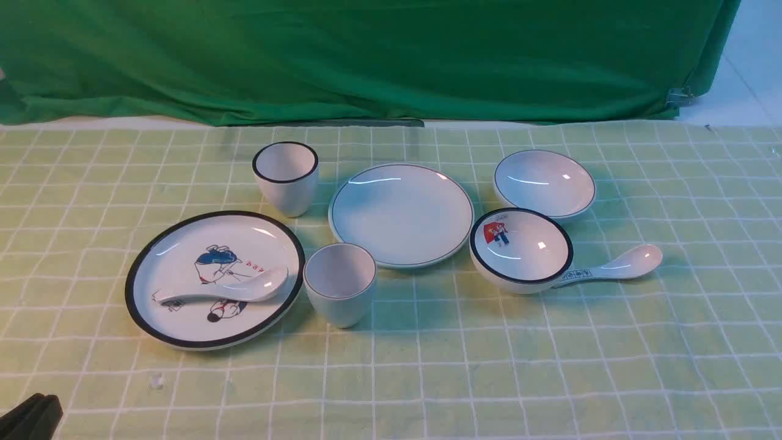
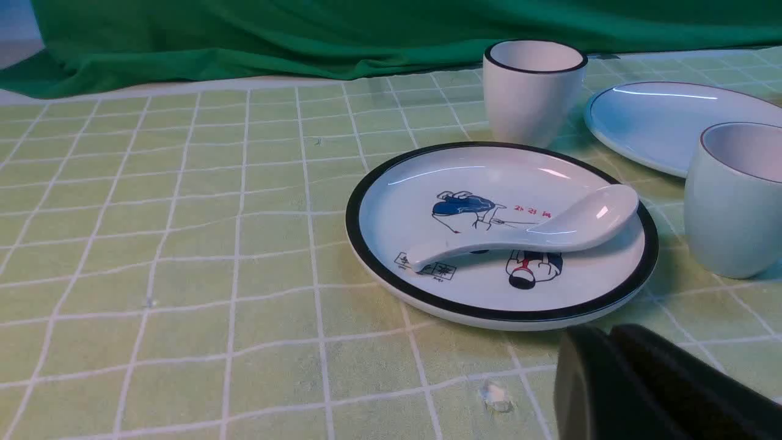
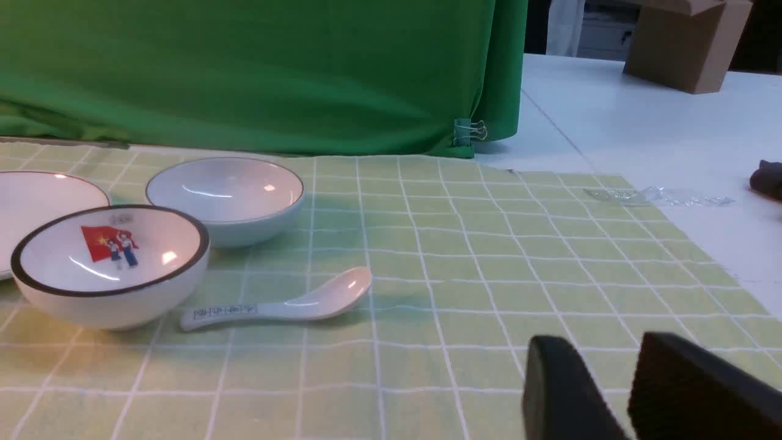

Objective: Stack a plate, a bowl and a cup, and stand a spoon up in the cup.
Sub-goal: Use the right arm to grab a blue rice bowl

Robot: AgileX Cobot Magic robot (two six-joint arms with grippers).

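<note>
The plain white plate (image 1: 401, 214) lies in the middle of the checked cloth. To its right is the plain bowl (image 1: 544, 183), also in the right wrist view (image 3: 226, 192). The thin-rimmed cup (image 1: 339, 284) stands upright just in front of the plate. The all-white spoon (image 1: 226, 290) lies on the cartoon plate (image 1: 177, 256), bowl end toward the cup. My left gripper (image 1: 30, 415) hovers above the table at the near left corner, shut and empty; in the left wrist view it (image 2: 605, 333) is short of the cartoon plate. My right gripper (image 3: 605, 345) is open and empty over bare cloth, right of the bowls.
A thick-rimmed cup (image 1: 286, 177) stands behind the cartoon plate. A black-rimmed picture bowl (image 1: 520, 247) sits in front of the plain bowl, with a marked-handle spoon (image 1: 611, 266) beside it. A green curtain (image 1: 366, 55) hangs behind. White tabletop and a cardboard box (image 3: 684, 43) lie off right.
</note>
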